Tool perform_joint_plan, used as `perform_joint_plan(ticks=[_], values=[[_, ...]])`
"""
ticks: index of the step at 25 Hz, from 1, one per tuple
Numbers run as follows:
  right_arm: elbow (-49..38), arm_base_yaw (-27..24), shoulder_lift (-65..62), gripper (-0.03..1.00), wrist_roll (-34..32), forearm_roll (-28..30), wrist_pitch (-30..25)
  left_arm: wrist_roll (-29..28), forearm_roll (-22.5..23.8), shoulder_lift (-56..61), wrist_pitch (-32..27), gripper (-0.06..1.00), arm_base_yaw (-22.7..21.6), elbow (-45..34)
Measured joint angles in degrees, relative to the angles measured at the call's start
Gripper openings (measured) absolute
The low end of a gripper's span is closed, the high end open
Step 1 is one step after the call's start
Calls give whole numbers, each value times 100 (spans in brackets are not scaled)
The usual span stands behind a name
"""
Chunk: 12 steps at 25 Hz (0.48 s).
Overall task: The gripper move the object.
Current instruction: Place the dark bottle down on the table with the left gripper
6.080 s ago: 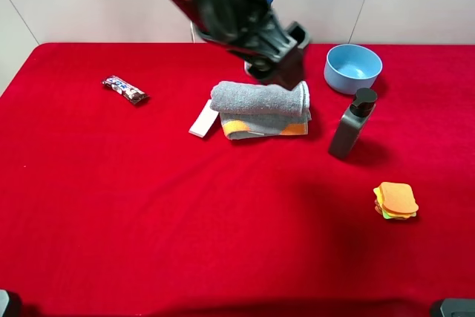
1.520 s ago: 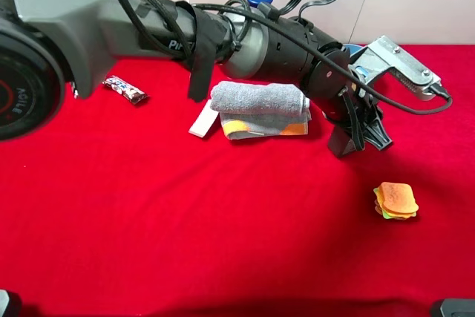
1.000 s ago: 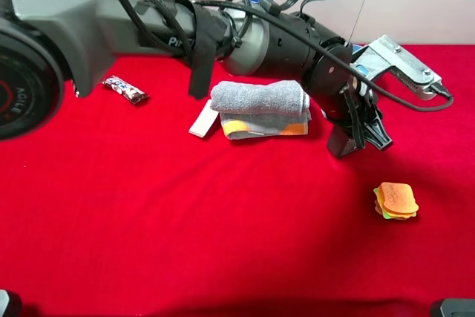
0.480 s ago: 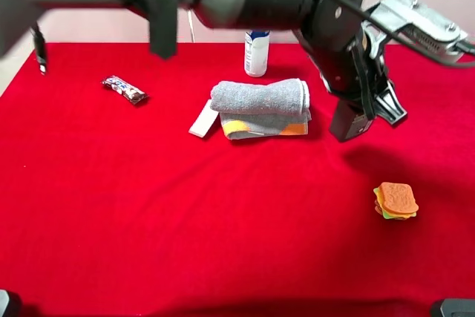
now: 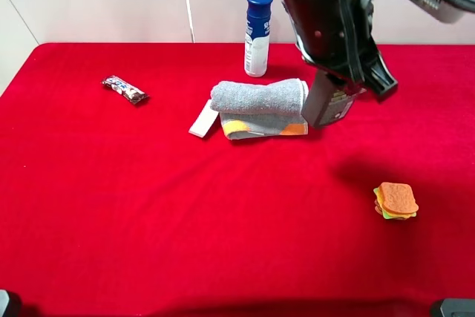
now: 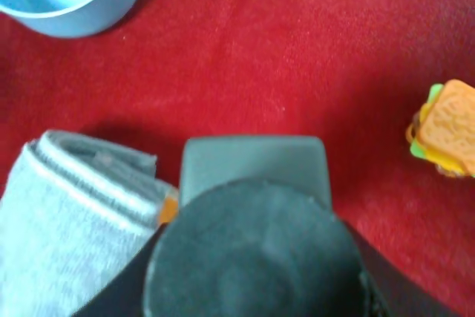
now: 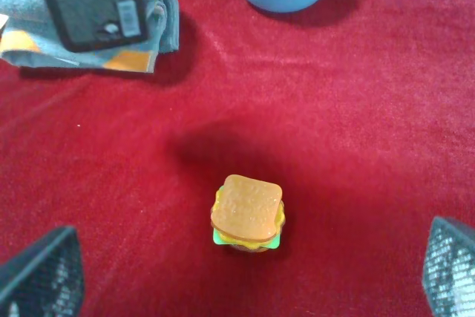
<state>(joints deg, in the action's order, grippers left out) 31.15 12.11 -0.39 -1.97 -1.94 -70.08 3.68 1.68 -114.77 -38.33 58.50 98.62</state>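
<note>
Pump bottle (image 5: pixel 331 103) hung clear of the tabletop (image 5: pixel 148 206), mid-carry, your left gripper (image 5: pixel 347 72) pinching it; next you needed an upright set-down.

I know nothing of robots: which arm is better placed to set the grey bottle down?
Left: the left gripper holds the grey pump bottle above the red cloth. The right gripper hangs open and empty.

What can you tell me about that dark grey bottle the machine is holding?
The bottle is dark grey and boxy, plastic by its look, with a round grey pump top and a small printed label. The robot's left hand grips its upper part. It hangs slightly tilted, clear of the red cloth, near the right end of the folded towel, apparently touching nothing else.
</note>
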Motion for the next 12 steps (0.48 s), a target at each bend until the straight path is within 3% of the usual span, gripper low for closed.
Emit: perform_joint_plan(ticks=[7, 12], values=[[0, 0, 0, 69, 0, 0, 0, -175, 38, 1067, 108, 41, 0, -1220], [0, 0, 0, 69, 0, 0, 0, -539, 371, 1799, 139, 41, 0, -2001]])
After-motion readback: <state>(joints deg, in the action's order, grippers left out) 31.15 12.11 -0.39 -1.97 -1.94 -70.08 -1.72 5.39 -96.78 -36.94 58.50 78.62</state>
